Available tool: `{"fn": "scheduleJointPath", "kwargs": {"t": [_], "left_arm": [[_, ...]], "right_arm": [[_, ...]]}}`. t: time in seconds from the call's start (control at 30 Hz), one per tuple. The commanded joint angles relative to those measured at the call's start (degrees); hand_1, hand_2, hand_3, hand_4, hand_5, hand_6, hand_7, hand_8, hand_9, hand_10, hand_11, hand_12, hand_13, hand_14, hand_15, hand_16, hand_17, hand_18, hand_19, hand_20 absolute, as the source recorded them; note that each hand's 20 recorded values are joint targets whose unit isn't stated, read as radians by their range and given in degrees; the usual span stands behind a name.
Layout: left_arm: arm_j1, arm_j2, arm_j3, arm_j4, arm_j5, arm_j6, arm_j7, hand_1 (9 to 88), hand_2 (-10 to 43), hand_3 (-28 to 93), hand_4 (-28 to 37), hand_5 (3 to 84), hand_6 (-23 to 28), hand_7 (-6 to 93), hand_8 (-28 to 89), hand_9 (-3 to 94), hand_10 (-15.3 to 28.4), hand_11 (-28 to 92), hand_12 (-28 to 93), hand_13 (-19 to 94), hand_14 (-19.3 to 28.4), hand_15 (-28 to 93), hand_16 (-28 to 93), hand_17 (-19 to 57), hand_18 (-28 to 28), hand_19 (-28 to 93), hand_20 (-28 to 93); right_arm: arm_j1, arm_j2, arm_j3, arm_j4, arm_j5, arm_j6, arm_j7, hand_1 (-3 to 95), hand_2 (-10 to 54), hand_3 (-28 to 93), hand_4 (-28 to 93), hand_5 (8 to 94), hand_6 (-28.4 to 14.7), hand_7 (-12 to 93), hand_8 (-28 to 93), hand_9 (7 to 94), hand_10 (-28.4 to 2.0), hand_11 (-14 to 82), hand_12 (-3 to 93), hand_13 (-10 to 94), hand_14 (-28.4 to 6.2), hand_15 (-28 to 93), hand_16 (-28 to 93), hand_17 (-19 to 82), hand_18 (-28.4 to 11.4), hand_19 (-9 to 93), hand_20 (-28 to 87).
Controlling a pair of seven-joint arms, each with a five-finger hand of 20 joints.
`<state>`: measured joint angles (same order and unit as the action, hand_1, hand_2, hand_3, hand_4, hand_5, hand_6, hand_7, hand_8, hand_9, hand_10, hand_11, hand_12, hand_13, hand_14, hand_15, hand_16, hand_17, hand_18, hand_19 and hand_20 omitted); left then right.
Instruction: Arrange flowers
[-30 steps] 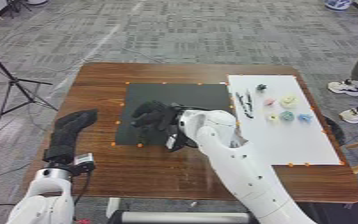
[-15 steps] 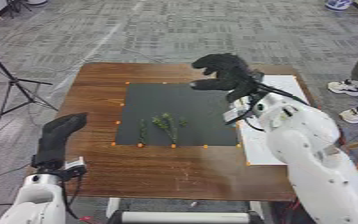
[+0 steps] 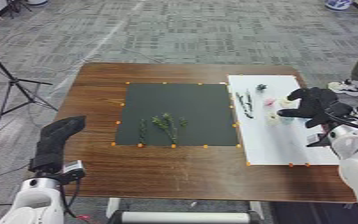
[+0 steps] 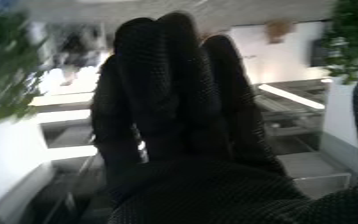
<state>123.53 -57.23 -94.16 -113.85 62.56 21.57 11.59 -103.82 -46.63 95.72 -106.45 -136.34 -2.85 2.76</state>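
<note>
the right hand (image 3: 316, 107) is over the flowers on the white sheet (image 3: 291, 150), at the right side of the table (image 3: 149, 175). in the right wrist view, the hand (image 4: 180, 100) is open, fingers (image 4: 193, 70) straight and close together, thumb standing apart – no hold on anything. the left hand (image 3: 62, 131) is by the table's left edge, fingers stretched forward and relaxed, nothing in its grasp.

on the black sheet (image 3: 162, 97), toward its near edge, lie green sprigs: a thin upright one (image 3: 143, 131) at the left, a larger branching one (image 3: 166, 124) beside it, and a small one (image 3: 183, 121) just to the right.

the flowers are on the white sheet, near the hand. a pink one (image 3: 269, 102) lies left of the fingertips, with a cream one (image 3: 286, 103) next to it; nearer the robot are a pale yellow one (image 3: 273, 119) and a bluish one (image 3: 286, 120), the latter partly hidden by the hand. farther left are dark twigs (image 3: 248, 102) lying lengthwise – and a small dark green piece (image 3: 262, 87) near the far edge. orange dots (image 3: 174, 146) mark the edges of both sheets.
</note>
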Motion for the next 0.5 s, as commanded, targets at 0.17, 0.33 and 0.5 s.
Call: {"fn": "scheduleJointPath", "kwargs": {"t": [0.17,0.33,0.5], "left_arm": [[0.39,-0.38,0.40,-0.46,0.23,0.17,0.34,29.6,3.4,71,-18.3,51.8,3.7,21.0,-8,46.8,13.2,22,11,37,16.7,22,0,7.2,11.6,12,18],[0.20,-0.28,0.62,-0.54,0.38,-0.28,0.08,29.6,3.3,71,-18.4,51.8,3.7,21.0,-8,46.8,13.1,22,11,37,16.8,22,0,7.2,11.6,12,18],[-0.17,-0.09,0.52,-0.66,0.46,-0.28,0.10,29.5,3.3,71,-18.4,51.7,3.8,20.9,-8,46.7,13.0,22,11,37,16.7,22,0,7.2,11.6,12,18]], "right_arm": [[5.68,1.41,-5.06,-2.83,0.99,-1.26,1.55,18.0,-9.5,65,-21,54.8,-2.7,22,-10,75.2,-14.5,21.8,19.7,66,-15.7,61,32,28,-26.3,72,51],[14.21,1.22,-11.71,-1.53,2.76,-14.34,5.11,15.5,-5.9,63,-19,61.3,-2.7,22,-9,79.1,-15.3,23.4,20.9,68,-15.5,63,33,30,-27.0,74,53],[22.12,1.48,-19.25,3.53,3.49,-16.46,5.86,15.7,-3.4,64,-17,64.6,-2.7,23,-7,81.5,-15.2,25.3,22.2,70,-15.2,64,34,31,-27.5,77,53]]}}
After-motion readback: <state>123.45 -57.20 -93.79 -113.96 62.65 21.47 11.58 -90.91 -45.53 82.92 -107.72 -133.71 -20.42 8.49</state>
